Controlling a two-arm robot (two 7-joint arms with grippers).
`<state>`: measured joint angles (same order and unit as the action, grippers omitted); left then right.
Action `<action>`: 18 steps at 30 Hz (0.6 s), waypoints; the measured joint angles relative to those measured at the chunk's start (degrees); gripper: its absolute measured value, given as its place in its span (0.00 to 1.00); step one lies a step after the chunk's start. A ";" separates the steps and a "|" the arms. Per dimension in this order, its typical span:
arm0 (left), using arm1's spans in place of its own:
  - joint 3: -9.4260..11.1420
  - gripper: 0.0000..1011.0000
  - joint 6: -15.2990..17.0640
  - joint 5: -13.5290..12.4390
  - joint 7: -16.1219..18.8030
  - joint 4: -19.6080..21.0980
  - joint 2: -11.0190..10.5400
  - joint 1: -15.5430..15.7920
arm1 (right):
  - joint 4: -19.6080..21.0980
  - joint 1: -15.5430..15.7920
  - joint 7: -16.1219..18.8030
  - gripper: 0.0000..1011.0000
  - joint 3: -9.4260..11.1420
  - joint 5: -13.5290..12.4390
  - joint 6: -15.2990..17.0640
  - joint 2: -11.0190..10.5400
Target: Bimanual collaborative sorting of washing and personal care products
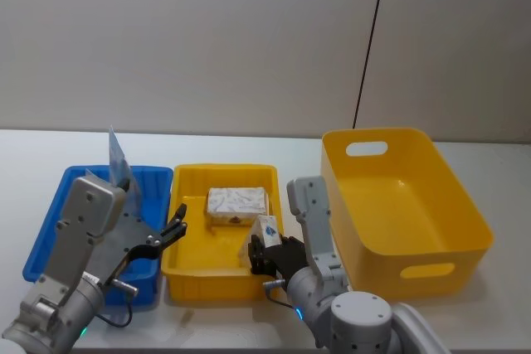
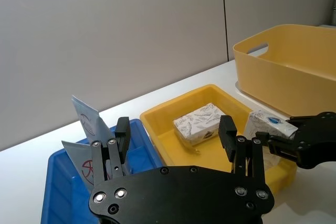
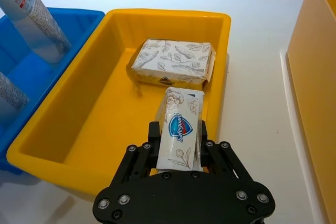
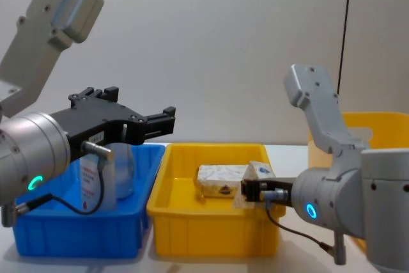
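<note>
**Right end effector holding pack over yellow tray**

The right end effector [image 3: 178, 139] is clamped on a whitish wrapped pack [image 3: 179, 109] over the right side of the shallow yellow tray [image 1: 192, 275]. A second wrapped pack [image 1: 237, 204] lies flat in that tray, just beside the first. The left end effector [image 1: 176, 231] is spread open and empty, over the join between the tray and the blue bin [image 1: 50, 230]. A squeeze tube [image 1: 119, 159] stands upright in the blue bin.

Yellow tray [image 1: 207, 285]: left floor bare; wrapped pack [image 1: 237, 204] fills far right corner; right gripper [image 3: 178, 135], clamping soap pack [image 3: 181, 106], overhangs near right edge; tubes [image 3: 39, 17] upright in blue bin [image 1: 46, 242].
</note>
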<state>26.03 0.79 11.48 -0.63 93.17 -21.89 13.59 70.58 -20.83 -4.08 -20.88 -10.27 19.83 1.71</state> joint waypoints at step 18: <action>0.00 0.99 0.00 0.00 0.00 0.00 0.00 0.00 | 3.31 1.24 0.19 0.34 -2.11 4.08 -6.79 -1.56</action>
<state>26.03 0.79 11.48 -0.62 93.17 -21.89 13.59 73.89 -19.59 -3.89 -23.00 -6.19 13.04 0.14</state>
